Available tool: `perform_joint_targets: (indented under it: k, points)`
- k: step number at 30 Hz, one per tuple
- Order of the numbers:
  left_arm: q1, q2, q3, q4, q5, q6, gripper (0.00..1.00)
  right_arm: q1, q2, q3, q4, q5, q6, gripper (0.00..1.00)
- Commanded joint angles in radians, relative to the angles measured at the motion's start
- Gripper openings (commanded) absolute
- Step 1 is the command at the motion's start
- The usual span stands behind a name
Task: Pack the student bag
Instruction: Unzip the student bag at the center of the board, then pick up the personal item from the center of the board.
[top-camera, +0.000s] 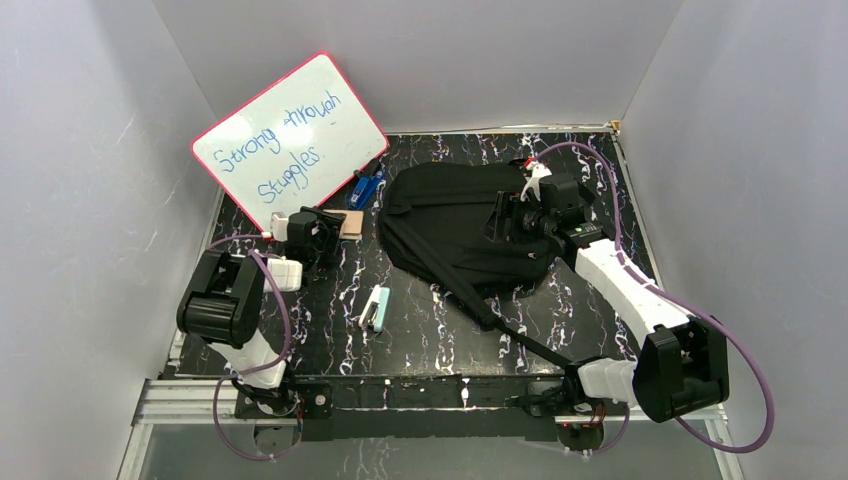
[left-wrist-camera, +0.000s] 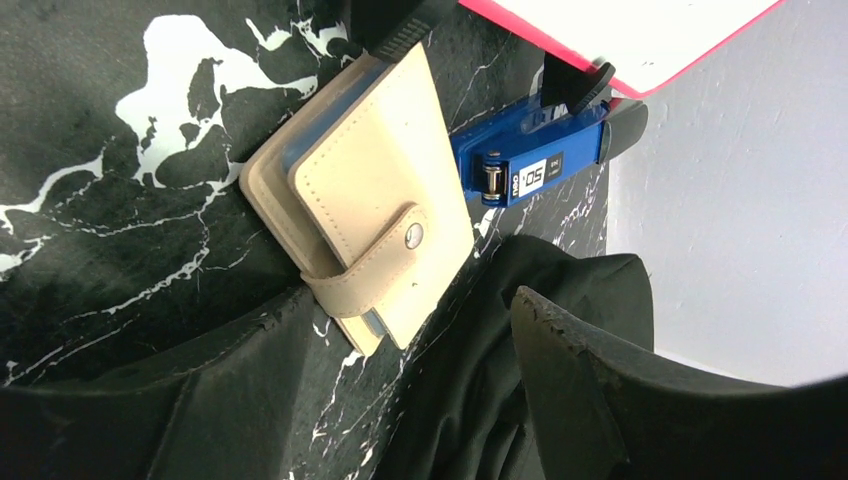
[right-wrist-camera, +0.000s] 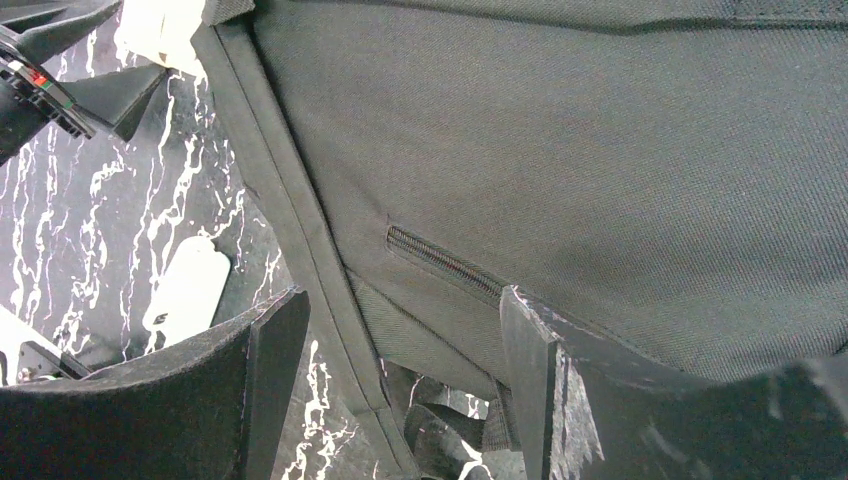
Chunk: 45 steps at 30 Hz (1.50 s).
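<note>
Where the top view's lower edge shows both arm bases, a black strap (top-camera: 520, 335) of the backpack trails down toward the right base. Left of it, a small pale green item (top-camera: 375, 308) lies on the marbled table (top-camera: 430, 330). Higher up, the right gripper (right-wrist-camera: 400, 300) hovers over the backpack (top-camera: 450, 225), which lies right of centre. Its fingers are spread wide and straddle a seam edge without pinching it. Left of centre, the left gripper (left-wrist-camera: 400, 300) is likewise spread and grasps nothing. A beige wallet (left-wrist-camera: 370, 190) lies just beyond its tips, with backpack fabric near. A blue tool (left-wrist-camera: 530, 165) and a whiteboard (top-camera: 290, 140) lie farthest.
</note>
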Motion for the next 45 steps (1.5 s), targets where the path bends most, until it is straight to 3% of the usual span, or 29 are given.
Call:
perform_joint_targets:
  k: [1, 16, 20, 28, 35, 45]
  points:
    - [0.002, 0.054, -0.035, -0.042, -0.071, 0.029, 0.68, -0.002, 0.000, 0.046, 0.047, -0.006, -0.011, 0.79]
    - [0.015, 0.119, -0.047, 0.095, -0.016, 0.165, 0.19, -0.001, -0.008, 0.040, 0.044, -0.005, -0.002, 0.79]
    - [0.027, 0.127, -0.049, 0.104, 0.000, 0.174, 0.01, -0.002, -0.013, 0.036, 0.042, -0.002, -0.001, 0.79]
    - [0.031, 0.022, -0.045, 0.064, 0.031, 0.264, 0.00, -0.001, -0.022, 0.036, 0.041, -0.001, -0.001, 0.79]
    - [0.031, -0.146, -0.002, -0.090, 0.258, 0.490, 0.00, -0.003, -0.028, 0.039, 0.057, -0.024, 0.006, 0.80]
    - [0.031, -0.380, 0.010, -0.285, 0.482, 0.652, 0.00, -0.002, -0.014, 0.033, 0.155, -0.180, 0.074, 0.81]
